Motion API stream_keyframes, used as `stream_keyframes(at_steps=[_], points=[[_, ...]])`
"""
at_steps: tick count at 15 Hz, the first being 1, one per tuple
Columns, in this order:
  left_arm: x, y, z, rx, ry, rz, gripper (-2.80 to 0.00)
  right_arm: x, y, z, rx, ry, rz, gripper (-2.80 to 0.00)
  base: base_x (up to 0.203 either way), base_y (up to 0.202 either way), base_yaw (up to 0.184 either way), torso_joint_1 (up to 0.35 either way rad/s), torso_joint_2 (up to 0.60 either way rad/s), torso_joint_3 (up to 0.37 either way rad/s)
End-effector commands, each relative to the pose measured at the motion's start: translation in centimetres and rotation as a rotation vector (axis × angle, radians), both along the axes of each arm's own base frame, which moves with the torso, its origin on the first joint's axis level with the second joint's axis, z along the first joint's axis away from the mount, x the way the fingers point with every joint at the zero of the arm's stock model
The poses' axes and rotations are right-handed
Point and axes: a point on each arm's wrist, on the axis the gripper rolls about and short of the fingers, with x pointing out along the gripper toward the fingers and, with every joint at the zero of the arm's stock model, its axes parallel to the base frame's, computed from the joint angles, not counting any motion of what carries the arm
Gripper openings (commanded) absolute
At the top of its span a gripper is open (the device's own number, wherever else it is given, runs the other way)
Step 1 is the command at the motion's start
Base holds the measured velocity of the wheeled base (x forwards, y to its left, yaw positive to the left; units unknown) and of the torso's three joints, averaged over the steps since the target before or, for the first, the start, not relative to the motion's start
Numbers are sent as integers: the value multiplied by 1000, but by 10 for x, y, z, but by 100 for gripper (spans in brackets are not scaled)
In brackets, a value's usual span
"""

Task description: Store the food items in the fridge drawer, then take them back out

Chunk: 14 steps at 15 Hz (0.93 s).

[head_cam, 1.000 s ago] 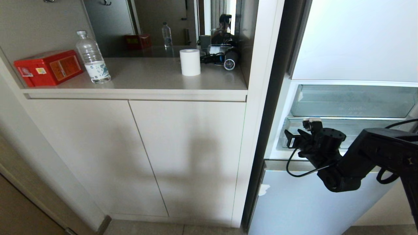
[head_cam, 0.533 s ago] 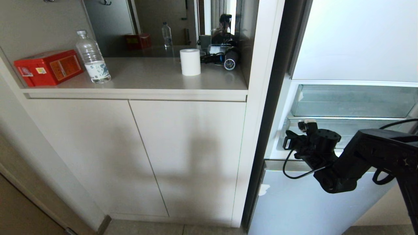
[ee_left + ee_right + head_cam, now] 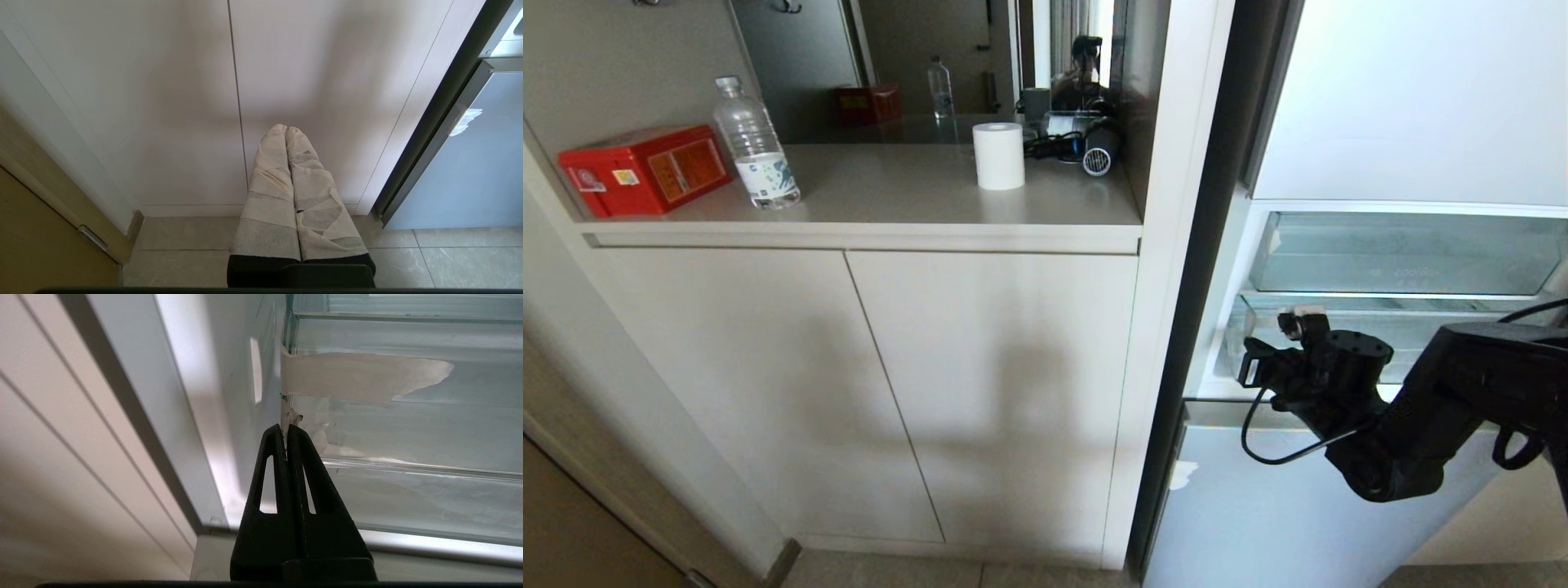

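Your head view gives you the wide scene: the right arm reaches in from the right, its right pincer (image 3: 1252, 359) at the left end of the fridge drawer (image 3: 1388, 322), which sits below a shallower clear tray (image 3: 1405, 253) and above a glossy blue-grey door panel (image 3: 1282, 506). To the left you see the tabletop (image 3: 915, 196) carrying a red box (image 3: 645, 167), a water bottle (image 3: 756, 147), a white paper roll (image 3: 999, 155) and a hair dryer (image 3: 1098, 147).

Only your right wrist view shows the grip closely: the right pincer (image 3: 287, 430) is clenched, black fingers (image 3: 310, 486) pressed flat together, nothing between them that you can make out. Its tips sit at the drawer's corner, just below a white tape scrap (image 3: 359, 377) stuck on the front wall; you cannot tell whether they touch the plastic.

The fridge drawer (image 3: 408, 428) looks clear and glassy, with a tall front wall and a thick rim along its lower edge.

Your left wrist view alone shows the left pincer (image 3: 287, 130), tape-wrapped and clenched shut, hanging before the white cabinet doors (image 3: 163, 102) above a tiled floor (image 3: 408, 261).
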Motion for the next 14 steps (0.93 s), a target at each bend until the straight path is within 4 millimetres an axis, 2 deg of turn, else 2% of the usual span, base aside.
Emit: stream_keyframes(at_steps=[1,5,12,13,14], points=[[0,0,0,0,2,0,-280,-16,-2,6,0,7,0,-280,0,0,0,0,0,0],[0,0,0,0,2,0,-280,-55,-5,-8,-9,93,5,-280,0,0,0,0,0,0],[0,0,0,0,0,0,-280,-123,-12,10,-2,184,20,-280,0,0,0,0,0,0],[0,0,0,0,2,0,-280,-131,-13,11,-4,200,20,0,0,0,0,0,0,0],[0,0,0,0,2,0,-280,-137,-14,13,-1,206,18,0,0,0,0,0,0,0]])
